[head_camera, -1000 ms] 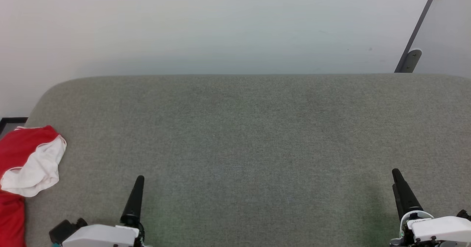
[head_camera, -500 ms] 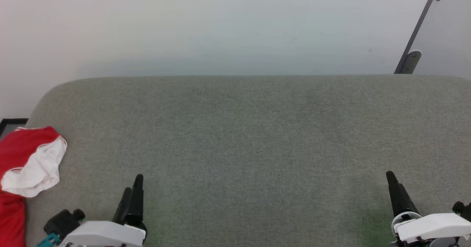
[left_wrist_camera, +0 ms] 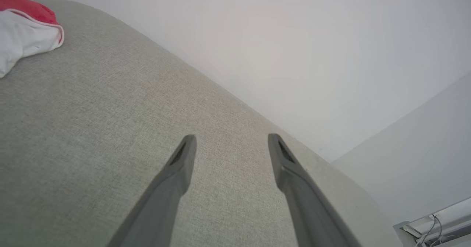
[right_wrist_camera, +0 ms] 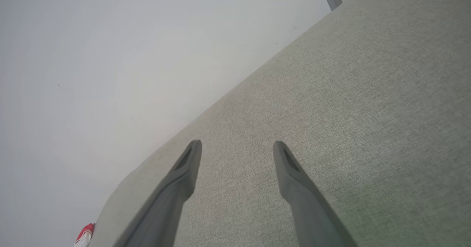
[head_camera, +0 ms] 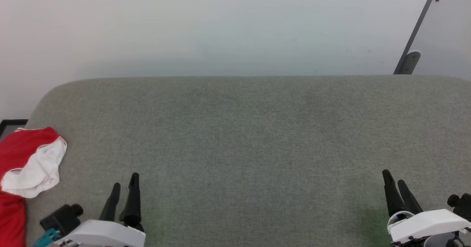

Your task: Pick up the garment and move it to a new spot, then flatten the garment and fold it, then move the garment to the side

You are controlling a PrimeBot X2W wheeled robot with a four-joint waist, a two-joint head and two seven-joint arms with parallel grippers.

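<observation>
The garment (head_camera: 25, 155) lies crumpled at the far left edge of the grey upholstered surface (head_camera: 250, 136), bright red with a white panel on top, partly cut off by the frame. It also appears in the left wrist view's top left corner as the garment (left_wrist_camera: 22, 37), and as a tiny red-and-white bit of garment (right_wrist_camera: 85, 234) in the right wrist view. My left gripper (head_camera: 126, 180) hovers at the lower left, to the right of the cloth and apart from it, open and empty. My right gripper (head_camera: 393, 177) stands open and empty at the lower right.
A pale wall rises behind the surface's rounded back edge. A grey metal post with a bracket (head_camera: 408, 61) leans at the upper right. The surface's left edge drops off just beyond the cloth, next to a dark floor strip (head_camera: 11, 122).
Both wrists have turned, so each gripper now shows two spread fingers instead of one. Both grippers are still in about the same place. The garment has not moved.
</observation>
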